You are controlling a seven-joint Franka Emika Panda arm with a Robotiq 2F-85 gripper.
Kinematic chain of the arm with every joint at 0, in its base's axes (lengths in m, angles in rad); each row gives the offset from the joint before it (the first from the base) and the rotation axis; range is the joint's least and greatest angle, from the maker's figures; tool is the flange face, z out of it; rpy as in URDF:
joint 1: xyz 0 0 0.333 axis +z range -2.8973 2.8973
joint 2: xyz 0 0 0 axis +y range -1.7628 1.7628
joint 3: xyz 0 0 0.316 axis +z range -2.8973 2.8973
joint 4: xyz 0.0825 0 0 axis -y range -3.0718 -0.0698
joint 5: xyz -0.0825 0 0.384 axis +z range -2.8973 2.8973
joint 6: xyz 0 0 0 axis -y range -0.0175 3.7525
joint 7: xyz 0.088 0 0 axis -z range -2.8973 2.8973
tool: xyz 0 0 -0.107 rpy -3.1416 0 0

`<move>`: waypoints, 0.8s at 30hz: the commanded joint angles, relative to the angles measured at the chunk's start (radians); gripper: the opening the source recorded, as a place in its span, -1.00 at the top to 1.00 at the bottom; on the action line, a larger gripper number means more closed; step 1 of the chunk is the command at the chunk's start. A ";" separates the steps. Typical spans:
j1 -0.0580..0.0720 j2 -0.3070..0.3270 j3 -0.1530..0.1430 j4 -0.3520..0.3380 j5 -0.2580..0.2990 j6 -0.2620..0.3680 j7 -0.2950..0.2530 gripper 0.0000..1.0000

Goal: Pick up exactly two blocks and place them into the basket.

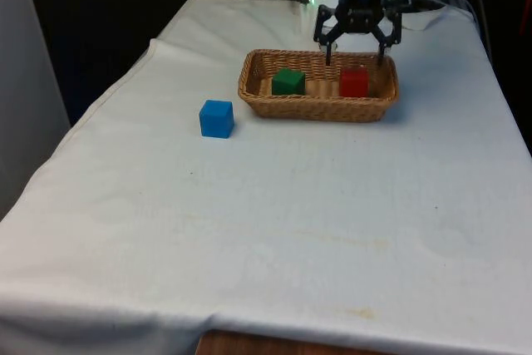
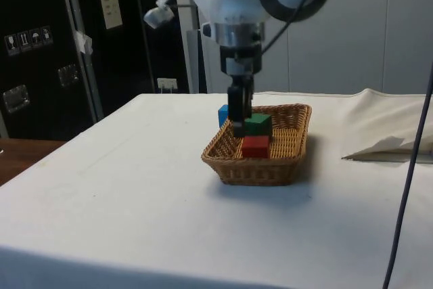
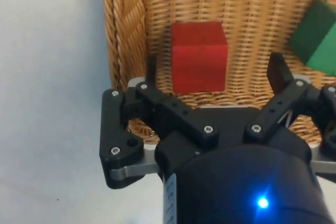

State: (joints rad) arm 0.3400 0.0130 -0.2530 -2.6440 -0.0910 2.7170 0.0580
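A wicker basket (image 1: 258, 97) (image 2: 284, 167) (image 3: 123, 30) stands on the white cloth. Inside it lie a red block (image 1: 353, 82) (image 2: 255, 146) (image 3: 198, 56) and a green block (image 1: 288, 82) (image 2: 258, 124) (image 3: 315, 38), apart from each other. My gripper (image 1: 356, 56) (image 2: 238, 126) (image 3: 214, 70) hangs open just above the red block, its fingers spread wider than the block and touching nothing. A blue block (image 1: 216, 118) (image 2: 222, 114) rests on the cloth outside the basket, toward the front view's left.
A fold of white cloth or paper (image 2: 389, 148) lies on the table beyond the basket in the side view. A dark cable (image 2: 411, 167) hangs down at that view's right edge.
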 commanded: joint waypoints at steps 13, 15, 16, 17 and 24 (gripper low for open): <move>0.000 -0.012 0.013 0.127 0.000 -0.128 0.013 -0.99; 0.001 -0.022 0.017 0.148 -0.005 -0.163 0.030 -0.99; 0.001 -0.024 0.018 0.154 -0.006 -0.171 0.032 -0.99; 0.000 -0.028 0.020 0.166 -0.006 -0.187 0.037 -0.99; -0.001 -0.033 0.019 0.195 -0.005 -0.227 0.052 -0.99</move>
State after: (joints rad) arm 0.3400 -0.0160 -0.2340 -2.4450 -0.0910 2.4940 0.1050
